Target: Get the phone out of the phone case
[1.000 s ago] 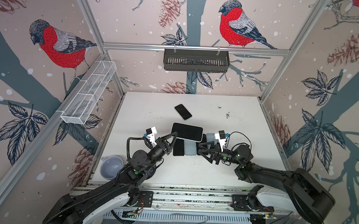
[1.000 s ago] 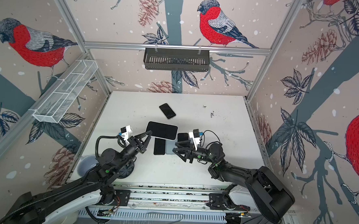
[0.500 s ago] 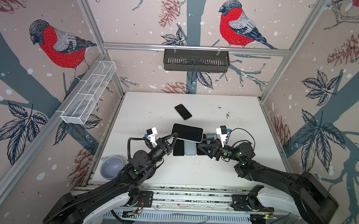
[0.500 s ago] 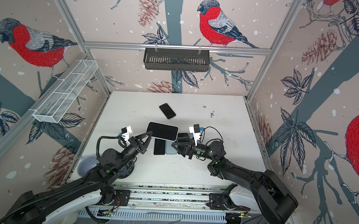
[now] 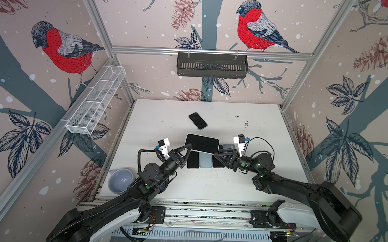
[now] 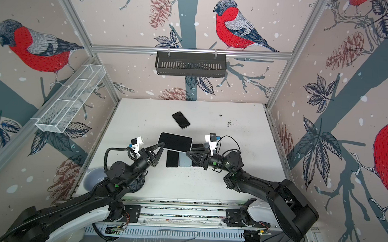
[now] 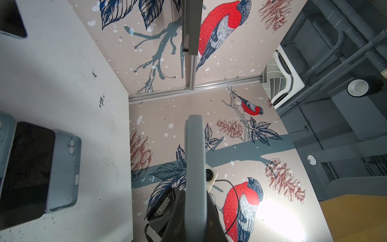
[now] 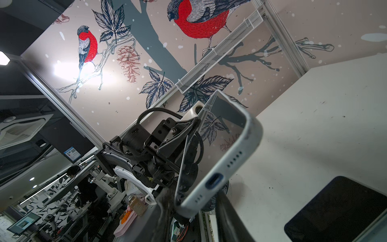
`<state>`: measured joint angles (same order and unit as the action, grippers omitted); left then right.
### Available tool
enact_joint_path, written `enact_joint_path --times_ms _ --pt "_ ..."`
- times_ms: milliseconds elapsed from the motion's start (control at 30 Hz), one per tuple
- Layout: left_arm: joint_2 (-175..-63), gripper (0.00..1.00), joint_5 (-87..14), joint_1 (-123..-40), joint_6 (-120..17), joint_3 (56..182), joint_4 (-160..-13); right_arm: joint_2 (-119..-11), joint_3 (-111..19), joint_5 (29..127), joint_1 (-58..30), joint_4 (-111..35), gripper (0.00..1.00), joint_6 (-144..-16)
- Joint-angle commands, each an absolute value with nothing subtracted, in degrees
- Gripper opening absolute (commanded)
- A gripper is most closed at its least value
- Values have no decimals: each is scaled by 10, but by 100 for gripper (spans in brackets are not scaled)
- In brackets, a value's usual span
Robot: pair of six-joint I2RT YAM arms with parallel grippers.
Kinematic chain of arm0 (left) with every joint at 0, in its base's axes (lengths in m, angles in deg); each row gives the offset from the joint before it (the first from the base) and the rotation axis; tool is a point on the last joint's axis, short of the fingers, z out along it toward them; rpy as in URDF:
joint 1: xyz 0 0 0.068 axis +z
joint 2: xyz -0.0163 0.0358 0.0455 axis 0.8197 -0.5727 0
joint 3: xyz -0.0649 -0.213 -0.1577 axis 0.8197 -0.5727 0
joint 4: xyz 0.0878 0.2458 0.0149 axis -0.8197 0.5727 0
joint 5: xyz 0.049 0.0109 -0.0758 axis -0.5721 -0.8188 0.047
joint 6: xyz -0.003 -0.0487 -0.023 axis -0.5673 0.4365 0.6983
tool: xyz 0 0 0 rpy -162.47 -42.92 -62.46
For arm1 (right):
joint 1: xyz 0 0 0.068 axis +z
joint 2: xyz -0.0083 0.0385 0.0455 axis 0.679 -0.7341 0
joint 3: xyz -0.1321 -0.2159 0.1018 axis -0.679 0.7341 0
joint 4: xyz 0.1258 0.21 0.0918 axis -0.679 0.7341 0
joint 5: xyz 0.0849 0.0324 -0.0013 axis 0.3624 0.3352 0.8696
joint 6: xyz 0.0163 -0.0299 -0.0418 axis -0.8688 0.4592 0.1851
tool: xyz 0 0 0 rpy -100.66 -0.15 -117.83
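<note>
Left fingers [image 5: 182, 148]: were clamped tight on one short end of the black-screened phone in a pale blue-grey case [image 5: 202, 143]
Phone: was held in the air above the white desk [image 5: 256, 134], between both arms
Right fingers [image 5: 223, 152]: stood part-open, straddling the opposite end by the charging port [image 8: 213, 181]; whether they gripped it could not be told

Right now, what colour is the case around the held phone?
The case is pale blue-grey, clearest in the right wrist view.

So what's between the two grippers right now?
The cased phone, held in the air, spans the gap from left gripper to right gripper; both top views show it.
</note>
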<state>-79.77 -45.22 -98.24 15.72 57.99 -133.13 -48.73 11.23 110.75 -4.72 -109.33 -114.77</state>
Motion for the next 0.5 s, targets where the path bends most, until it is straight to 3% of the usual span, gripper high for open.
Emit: enact_joint_path --times_ms 0,467 --pt "-797 0 -449 -983 163 579 -1393 -489 112 1109 -50 -1134 36 -1158" --pt "-799 0 -441 -983 156 580 -1394 -518 114 1131 -51 -1168 13 -1163"
